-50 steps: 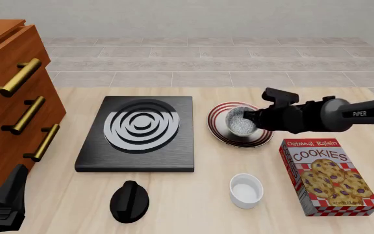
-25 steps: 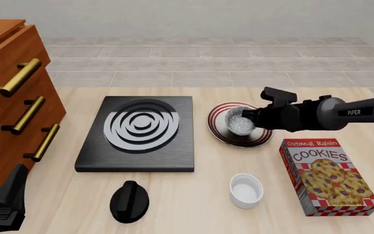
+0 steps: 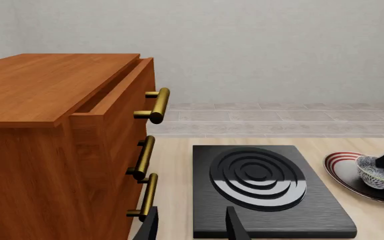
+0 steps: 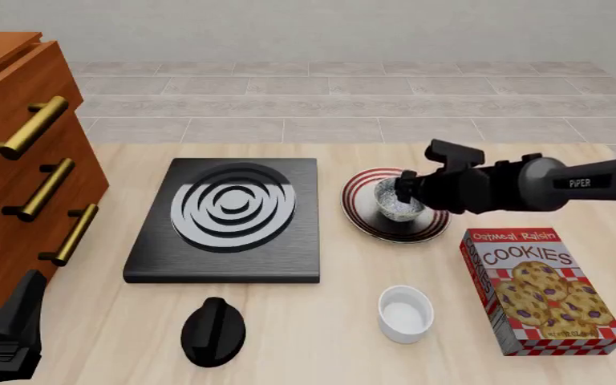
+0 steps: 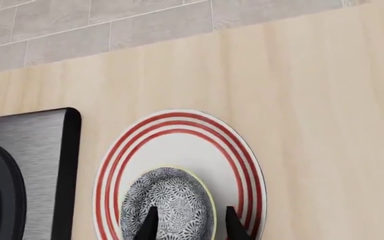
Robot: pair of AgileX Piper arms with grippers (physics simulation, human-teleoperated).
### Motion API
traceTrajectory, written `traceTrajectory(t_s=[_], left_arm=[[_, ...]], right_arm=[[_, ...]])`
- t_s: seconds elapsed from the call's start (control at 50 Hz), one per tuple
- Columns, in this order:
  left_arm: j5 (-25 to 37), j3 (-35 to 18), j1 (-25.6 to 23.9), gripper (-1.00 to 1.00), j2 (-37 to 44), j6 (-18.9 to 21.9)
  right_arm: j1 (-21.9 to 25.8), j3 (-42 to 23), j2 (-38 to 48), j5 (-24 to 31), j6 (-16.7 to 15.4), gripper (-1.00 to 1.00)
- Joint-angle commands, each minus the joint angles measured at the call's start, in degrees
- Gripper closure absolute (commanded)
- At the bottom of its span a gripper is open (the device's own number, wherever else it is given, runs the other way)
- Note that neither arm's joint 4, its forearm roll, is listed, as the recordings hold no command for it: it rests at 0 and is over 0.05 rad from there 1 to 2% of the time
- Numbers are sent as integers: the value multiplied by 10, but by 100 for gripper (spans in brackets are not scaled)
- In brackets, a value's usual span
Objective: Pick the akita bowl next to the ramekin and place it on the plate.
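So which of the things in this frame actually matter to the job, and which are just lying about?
Part of the job:
- akita bowl, on the plate
- plate
- ramekin, the landmark
- right pincer, at the bowl's rim

Lying about:
- black stove plate
- cookie box
- black knob
- wooden drawer cabinet
- left pincer, idle

My akita bowl (image 4: 398,201) (pale and finely patterned outside, speckled grey-white within) sits on the red-ringed white plate (image 4: 364,215). The plain white ramekin (image 4: 406,314) stands upright nearer me on the table, well apart from both.
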State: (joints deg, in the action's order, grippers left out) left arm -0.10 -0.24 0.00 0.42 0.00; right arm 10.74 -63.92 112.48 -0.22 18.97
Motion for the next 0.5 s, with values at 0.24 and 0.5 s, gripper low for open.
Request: traceTrajectory(t_s=[0.24,0.5], left_arm=[[0,0,0,-100,0,0],[0,0,0,-100,0,0]], right_arm=[[-4,-4,-32,19,0,-100],[1,14,-65,22,3,-100]])
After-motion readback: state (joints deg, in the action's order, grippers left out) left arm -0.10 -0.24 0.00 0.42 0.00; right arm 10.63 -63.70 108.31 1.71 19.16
